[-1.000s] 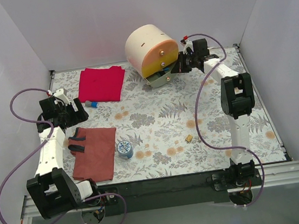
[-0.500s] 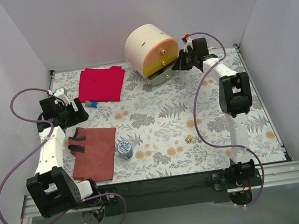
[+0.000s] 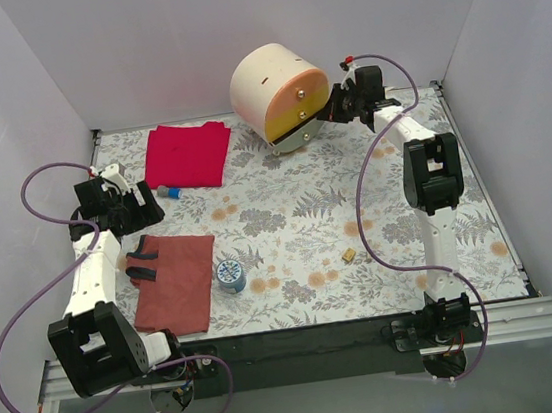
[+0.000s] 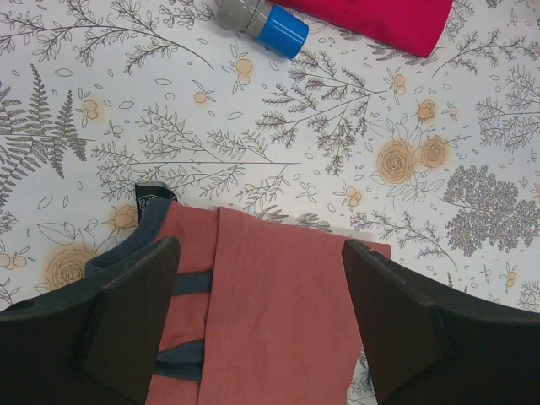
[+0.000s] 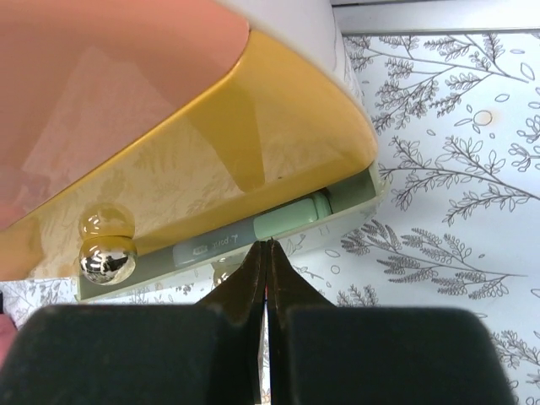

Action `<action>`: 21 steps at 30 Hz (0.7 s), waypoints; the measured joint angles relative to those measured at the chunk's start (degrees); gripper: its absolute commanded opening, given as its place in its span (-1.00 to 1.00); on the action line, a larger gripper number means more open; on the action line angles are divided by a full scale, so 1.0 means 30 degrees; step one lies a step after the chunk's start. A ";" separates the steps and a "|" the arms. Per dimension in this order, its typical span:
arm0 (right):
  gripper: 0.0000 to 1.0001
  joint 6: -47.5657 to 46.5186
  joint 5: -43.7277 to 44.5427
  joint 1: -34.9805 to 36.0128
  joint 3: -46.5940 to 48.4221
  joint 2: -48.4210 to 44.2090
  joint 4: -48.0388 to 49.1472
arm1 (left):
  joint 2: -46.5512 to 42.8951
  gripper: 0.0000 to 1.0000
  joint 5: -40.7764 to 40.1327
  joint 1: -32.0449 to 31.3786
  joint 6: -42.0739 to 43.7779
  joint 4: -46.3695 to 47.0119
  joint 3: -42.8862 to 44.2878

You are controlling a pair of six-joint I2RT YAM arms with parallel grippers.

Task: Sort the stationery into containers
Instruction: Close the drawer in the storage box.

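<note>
White bench (image 3: 298,219), printed with grey ferns and orange flowers, carries everything.

Cream drum cabinet (image 3: 258,76) at far centre, tilted. Orange drawer (image 5: 101,76) on top and yellow drawer (image 5: 211,160) below it, both in. Olive green drawer (image 5: 354,207) at the bottom stands a crack open. A pale green pen-like item (image 5: 291,221) lies inside it. Gold knob (image 5: 107,257) seen on the yellow front.

Red cloth (image 3: 187,154) folded at far left. Rust-brown cloth (image 3: 174,279) folded at near left, with dark blue-grey straps at its left edge.

Right claw (image 5: 266,257): fingers pressed together, nothing seen between them, tips at the front lip of the green drawer.

Left claw (image 4: 266,325): fingers spread wide and holding nothing, above the far edge of the rust-brown cloth.

Blue-white round tub stands upright on the bench, just right of the rust-brown cloth.

Grey marker with a blue cap (image 4: 261,21) sits at the near edge of the red cloth; contact cannot be told.

Tan block (image 3: 348,255) lies alone at near right, well apart from the cabinet.
</note>
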 measured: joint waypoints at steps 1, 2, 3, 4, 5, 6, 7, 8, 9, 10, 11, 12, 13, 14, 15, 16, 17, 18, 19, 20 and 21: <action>-0.97 0.0015 0.0022 0.0015 0.0044 0.0051 0.0182 | 0.0007 0.56 0.0000 0.0000 0.0000 0.0000 0.0000; -0.97 0.0022 0.0080 0.0022 0.0058 0.0087 0.0284 | 0.0007 0.56 0.0000 0.0000 0.0000 0.0007 0.0000; -0.97 0.0029 0.0095 0.0036 0.0066 0.0102 0.0350 | 0.0007 0.56 0.0007 0.0000 0.0000 0.0007 0.0000; -0.97 0.0029 0.0102 0.0044 0.0066 0.0109 0.0386 | 0.0015 0.56 0.0007 0.0000 0.0000 0.0015 0.0000; -0.97 0.0029 0.0102 0.0058 0.0066 0.0109 0.0408 | 0.0015 0.56 0.0007 0.0000 0.0000 0.0022 0.0000; -0.97 0.0029 0.0109 0.0087 0.0066 0.0109 0.0423 | 0.0015 0.56 0.0022 0.0000 0.0000 0.0036 0.0000; -0.97 0.0022 0.0102 0.0109 0.0066 0.0109 0.0444 | 0.0022 0.56 0.0051 0.0000 0.0000 0.0073 0.0000; -0.97 0.0022 0.0102 0.0131 0.0066 0.0109 0.0481 | 0.0036 0.56 0.0066 0.0000 -0.0007 0.0124 0.0000; -0.97 -0.0015 0.0102 0.0153 0.0066 0.0109 0.0517 | 0.0058 0.56 0.0080 0.0000 -0.0007 0.0160 0.0000; -0.97 -0.0058 0.0117 0.0175 0.0066 0.0109 0.0546 | 0.0087 0.56 0.0095 0.0000 -0.0007 0.0175 0.0000; -0.97 -0.0131 0.0189 0.0211 0.0066 0.0109 0.0554 | 0.0146 0.56 0.0109 0.0000 -0.0015 0.0189 0.0000; -0.97 -0.0321 0.0364 0.0262 0.0066 0.0109 0.0539 | 0.0211 0.56 0.0124 0.0000 -0.0015 0.0211 0.0000; -0.97 -0.0554 0.0554 0.0328 0.0029 0.0095 0.0546 | 0.0277 0.56 0.0131 0.0000 -0.0029 0.0233 0.0000; -0.97 -0.0714 0.0750 0.0415 -0.0146 -0.0015 0.0561 | 0.0328 0.56 0.0138 0.0000 -0.0058 0.0240 0.0000; -0.97 -0.0860 0.0911 0.0525 -0.0583 -0.0233 0.0612 | 0.0364 0.56 0.0146 0.0000 -0.0087 0.0248 0.0000; -0.97 -0.0991 0.1027 0.0627 -0.1173 -0.0539 0.0707 | 0.0379 0.56 0.0189 0.0000 -0.0146 0.0284 0.0000; -0.97 -0.1049 0.1137 0.0765 -0.2069 -0.1013 0.0750 | 0.0379 0.56 0.0240 0.0000 -0.0204 0.0313 0.0007; -0.97 -0.1071 0.1268 0.0903 -0.3155 -0.1545 0.1078 | 0.0386 0.56 0.0284 0.0000 -0.0219 0.0342 0.0000; -0.97 -0.1042 0.1457 0.1027 -0.4255 -0.2098 0.1413 | 0.0393 0.57 0.0350 0.0000 -0.0291 0.0408 0.0000; -0.97 -0.1020 0.1588 0.1158 -0.5100 -0.2514 0.1610 | 0.0393 0.56 0.0401 0.0000 -0.0306 0.0452 0.0000; -0.97 -0.0984 0.1668 0.1297 -0.5588 -0.2732 0.1800 | 0.0393 0.56 0.0437 0.0000 -0.0357 0.0495 0.0000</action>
